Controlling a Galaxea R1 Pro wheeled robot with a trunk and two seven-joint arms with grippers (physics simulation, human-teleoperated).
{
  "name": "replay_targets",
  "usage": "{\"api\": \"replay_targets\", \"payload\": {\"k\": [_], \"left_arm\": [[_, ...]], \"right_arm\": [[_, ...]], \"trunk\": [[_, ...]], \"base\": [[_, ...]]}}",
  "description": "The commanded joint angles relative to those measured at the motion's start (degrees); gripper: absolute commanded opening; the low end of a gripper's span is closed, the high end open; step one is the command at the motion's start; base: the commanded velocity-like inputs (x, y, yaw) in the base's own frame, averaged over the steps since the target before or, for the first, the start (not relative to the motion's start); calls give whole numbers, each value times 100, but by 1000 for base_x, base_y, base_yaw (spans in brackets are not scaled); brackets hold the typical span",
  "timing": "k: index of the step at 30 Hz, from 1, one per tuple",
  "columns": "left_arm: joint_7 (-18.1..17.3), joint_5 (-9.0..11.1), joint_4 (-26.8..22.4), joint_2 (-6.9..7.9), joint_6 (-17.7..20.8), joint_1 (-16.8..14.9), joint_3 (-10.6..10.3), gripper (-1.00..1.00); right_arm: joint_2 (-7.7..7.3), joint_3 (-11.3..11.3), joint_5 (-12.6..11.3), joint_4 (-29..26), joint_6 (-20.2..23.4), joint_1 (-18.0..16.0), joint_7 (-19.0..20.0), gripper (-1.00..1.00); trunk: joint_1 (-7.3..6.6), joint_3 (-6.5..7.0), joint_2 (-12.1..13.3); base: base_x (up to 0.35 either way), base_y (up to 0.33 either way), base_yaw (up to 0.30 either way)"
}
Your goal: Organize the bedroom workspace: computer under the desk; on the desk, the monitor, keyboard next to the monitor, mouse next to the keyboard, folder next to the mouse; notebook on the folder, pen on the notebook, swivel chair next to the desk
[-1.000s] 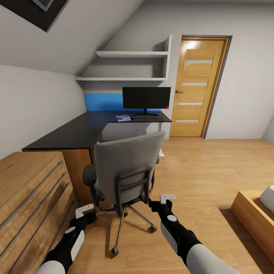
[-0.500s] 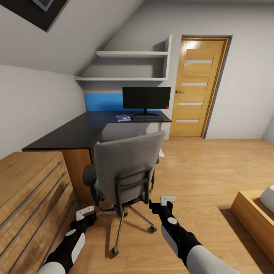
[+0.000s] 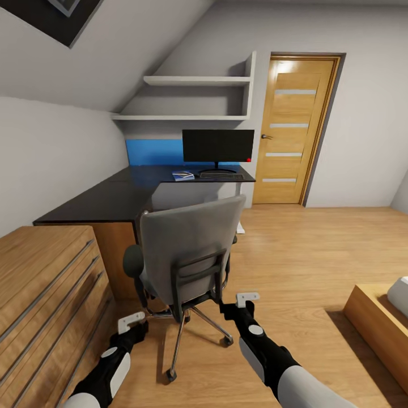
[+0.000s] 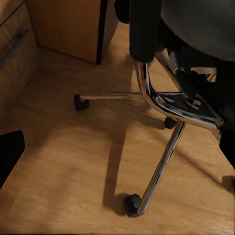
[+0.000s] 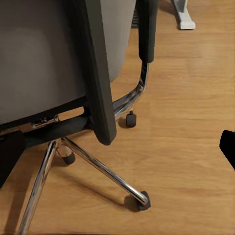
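The grey swivel chair [image 3: 190, 249] stands with its back to me, in front of the black-topped desk [image 3: 107, 198]. At the desk's far end the monitor [image 3: 217, 146] stands with the keyboard [image 3: 221, 176] before it. Left of the keyboard lies a small flat blue-and-white thing [image 3: 183, 175], too small to name. The computer, mouse and pen are hidden or too small to make out. My left gripper [image 3: 131, 322] hangs low beside the chair's chrome base [image 4: 166, 105], open. My right gripper [image 3: 247, 297] is just behind the chair's right side, open, its fingers [image 5: 227, 147] wide apart well above the castors.
A low light-wood cabinet [image 3: 45, 283] stands close on the left. A wooden door [image 3: 294, 130] is at the back right, with wall shelves [image 3: 192, 99] over the desk. A wooden bed frame [image 3: 379, 323] sits at the right edge. Bare wood floor [image 3: 300, 249] stretches right of the chair.
My left gripper has dropped a little and shifted right, toward the chair's base. The right gripper has edged slightly left. Chair and camera have stayed put.
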Motion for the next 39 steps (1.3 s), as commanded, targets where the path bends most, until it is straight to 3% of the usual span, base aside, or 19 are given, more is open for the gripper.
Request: {"api": "replay_targets", "payload": {"k": [1, 7, 11, 22, 33, 39], "left_arm": [[-35, 28, 28, -6, -23, -4, -7, 100], [-632, 23, 127, -13, -40, -4, -228, 100], [-843, 17, 225, -14, -42, -4, -305, 100], [-913, 13, 290, -15, -42, -5, -712, 100], [-901, 18, 296, -66, -28, -4, -812, 100], [-879, 18, 296, -120, -27, -4, -823, 100]], "right_arm": [[-5, 63, -51, 13, -27, -6, 3, 100], [-8, 114, 14, 40, -27, -6, 212, 100], [-9, 119, 24, 43, -27, -7, 231, 100], [-9, 121, 27, 44, -27, -6, 236, 100], [-9, 122, 27, 44, -27, -7, 230, 100], [-9, 122, 27, 44, -27, -6, 229, 100]], "trunk": [[-1, -5, -2], [-1, -5, -2], [-1, -5, -2], [-1, -5, -2], [-1, -5, -2], [131, -113, -243]], "base": [[0, 0, 0], [0, 0, 0], [0, 0, 0], [0, -126, 0], [0, -27, 0], [0, -1, 0]]}}
